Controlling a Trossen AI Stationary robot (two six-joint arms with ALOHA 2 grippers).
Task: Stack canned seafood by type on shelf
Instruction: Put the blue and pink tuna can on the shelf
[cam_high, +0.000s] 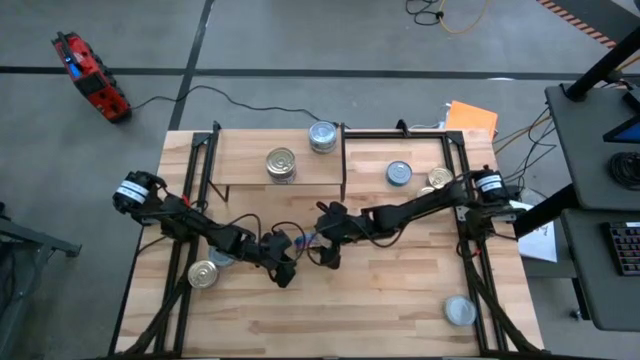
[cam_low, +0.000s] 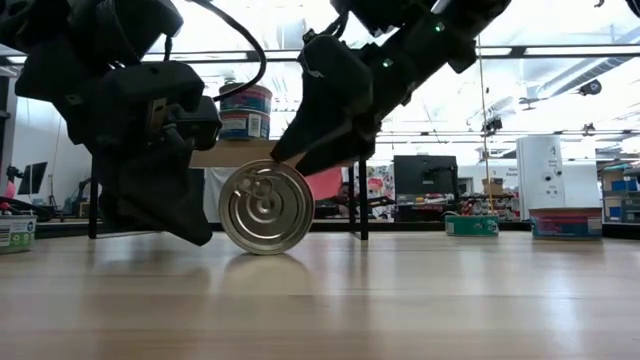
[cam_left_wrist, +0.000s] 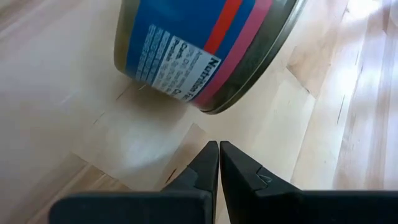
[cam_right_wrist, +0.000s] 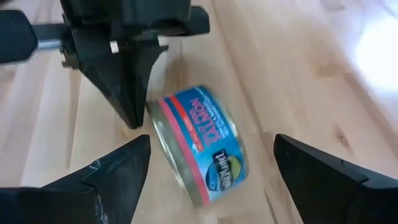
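Centrally on the wooden surface (cam_high: 400, 300), a blue-labelled tin (cam_right_wrist: 199, 143) stands on its edge, tilted, its silver end (cam_low: 266, 207) facing the low camera. The right hand (cam_right_wrist: 211, 168) is at this tin with its two fingers spread wide, one on either side of it and apart from its label; nothing is pinched. The left hand (cam_left_wrist: 219, 163) is just beside the same tin, on its left, fingers pressed together with the tips pointing at the tin's rim and holding nothing. In the right wrist view the left hand appears as a dark wedge touching or nearly touching the tin's far rim.

The shelf (cam_high: 280, 160) lies along the far edge of the surface, left of centre. On it stand a golden-lidded tin (cam_high: 281, 163) and, further right at the far edge, a silver-lidded tin (cam_high: 322, 135); the low view shows two blue-labelled tins stacked (cam_low: 245, 112) on the shelf board. Right of the shelf, on the surface, sit a bluish-lidded tin (cam_high: 399, 173) and a golden-lidded tin (cam_high: 438, 179). Another golden-lidded tin (cam_high: 203, 273) rests near the left edge beneath the left arm, and a silver-lidded tin (cam_high: 459, 310) lies at the near right corner.
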